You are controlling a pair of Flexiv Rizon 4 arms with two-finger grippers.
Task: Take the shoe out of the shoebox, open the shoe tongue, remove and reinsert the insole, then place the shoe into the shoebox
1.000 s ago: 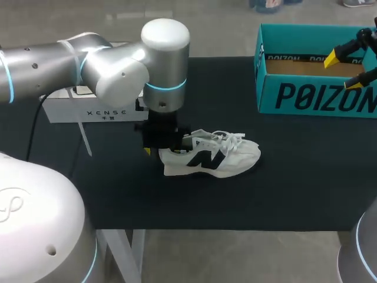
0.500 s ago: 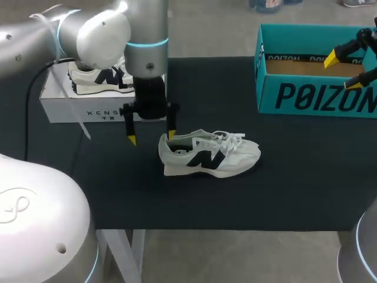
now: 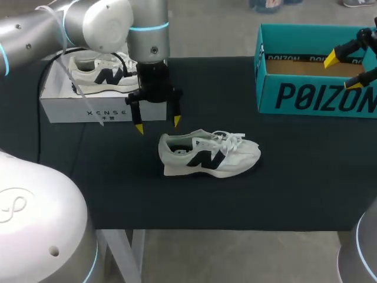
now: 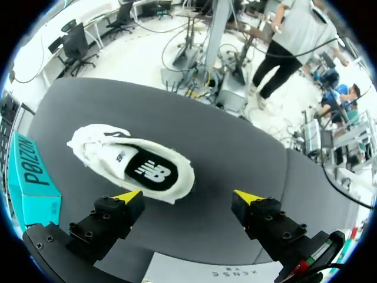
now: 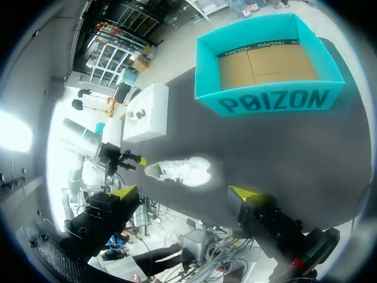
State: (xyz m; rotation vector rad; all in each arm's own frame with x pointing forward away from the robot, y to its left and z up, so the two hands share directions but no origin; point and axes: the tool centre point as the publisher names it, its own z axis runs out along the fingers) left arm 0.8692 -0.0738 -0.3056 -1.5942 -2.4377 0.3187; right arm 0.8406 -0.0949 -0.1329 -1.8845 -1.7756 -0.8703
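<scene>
A white sneaker (image 3: 209, 154) with a dark side logo lies on its sole in the middle of the black table, heel toward my left arm; it shows also in the left wrist view (image 4: 132, 168) and right wrist view (image 5: 179, 171). The dark insole (image 4: 144, 172) is visible inside it. My left gripper (image 3: 157, 124) hangs open just above and behind the heel, holding nothing. The teal shoebox (image 3: 315, 94) stands empty at the back right. My right gripper (image 3: 347, 71) hovers open over the box's right end, empty.
A white box (image 3: 88, 103) at the back left carries a second white sneaker (image 3: 100, 73) on top, close behind my left gripper. The table's front edge (image 3: 224, 229) lies a short way in front of the shoe.
My left gripper opened, let go of the shoe's heel, and rose up and back toward the white box. The shoe stayed put. The right arm has not moved.
</scene>
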